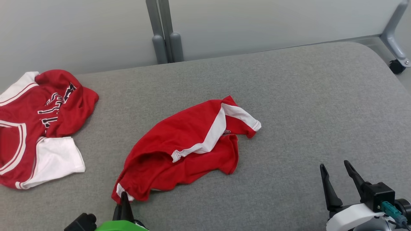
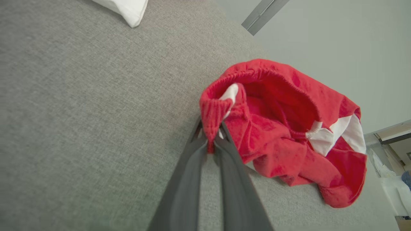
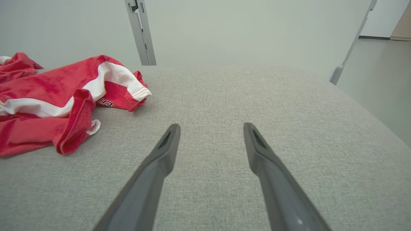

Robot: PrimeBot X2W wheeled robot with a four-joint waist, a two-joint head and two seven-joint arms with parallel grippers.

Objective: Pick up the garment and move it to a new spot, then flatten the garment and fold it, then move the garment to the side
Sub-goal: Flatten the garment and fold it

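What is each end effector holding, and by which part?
The left end effector pinches the red shorts by their elastic waistband. The right end effector is open and holds nothing.

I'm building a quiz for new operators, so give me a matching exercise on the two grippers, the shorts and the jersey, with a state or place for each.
Column one:
1. left gripper
2. right gripper
3. shorts
4. jersey

Column two:
A. dark lettering, at the left end of the grey pad
B. jaws open, nothing between them
C. jaws shut on the shorts' edge
D. crumpled in the middle of the pad

Pairs: 1-C, 2-B, 3-D, 4-A.
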